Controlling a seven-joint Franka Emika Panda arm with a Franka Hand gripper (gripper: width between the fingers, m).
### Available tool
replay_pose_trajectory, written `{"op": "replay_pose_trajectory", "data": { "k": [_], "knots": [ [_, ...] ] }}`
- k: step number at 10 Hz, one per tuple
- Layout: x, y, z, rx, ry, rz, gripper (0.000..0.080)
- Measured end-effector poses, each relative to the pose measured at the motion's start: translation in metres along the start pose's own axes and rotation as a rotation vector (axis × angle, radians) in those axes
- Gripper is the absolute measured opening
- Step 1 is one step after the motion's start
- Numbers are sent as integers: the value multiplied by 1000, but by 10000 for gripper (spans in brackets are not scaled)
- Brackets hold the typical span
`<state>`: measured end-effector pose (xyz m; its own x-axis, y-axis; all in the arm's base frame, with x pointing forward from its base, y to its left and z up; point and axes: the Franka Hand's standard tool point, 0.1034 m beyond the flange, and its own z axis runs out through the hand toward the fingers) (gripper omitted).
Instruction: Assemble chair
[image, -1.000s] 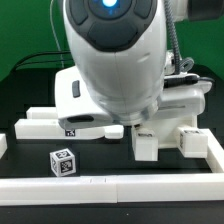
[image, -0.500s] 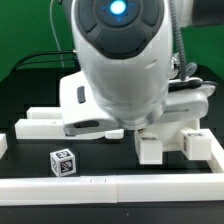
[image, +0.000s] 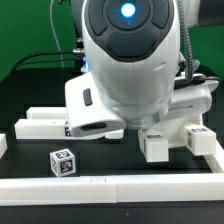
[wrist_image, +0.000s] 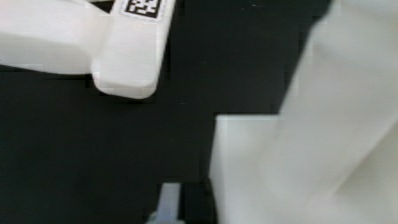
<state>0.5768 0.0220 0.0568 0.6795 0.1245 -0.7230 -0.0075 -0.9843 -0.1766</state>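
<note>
Black table (wrist_image: 107, 150) lies beneath the claw (wrist_image: 169, 205), fully closed.

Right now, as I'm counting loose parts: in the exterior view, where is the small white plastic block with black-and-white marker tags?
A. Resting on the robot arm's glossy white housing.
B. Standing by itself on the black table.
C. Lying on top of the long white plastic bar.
B: the small white block stands alone on the black table, nearer the camera than the long white bar and apart from it.
</note>
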Motion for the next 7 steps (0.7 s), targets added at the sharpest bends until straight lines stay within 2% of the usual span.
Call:
{"op": "replay_pose_trajectory", "data": {
  "k": [3, 5, 6, 7],
  "knots": [
    [-3, -2, 9, 2, -63, 69, 28],
    [-15, -3, 21, 6, -126, 136, 28],
    [-3, -4, 25, 0, -112, 135, 28],
    [0, -7, 24, -7, -86, 133, 28]
  ]
}}
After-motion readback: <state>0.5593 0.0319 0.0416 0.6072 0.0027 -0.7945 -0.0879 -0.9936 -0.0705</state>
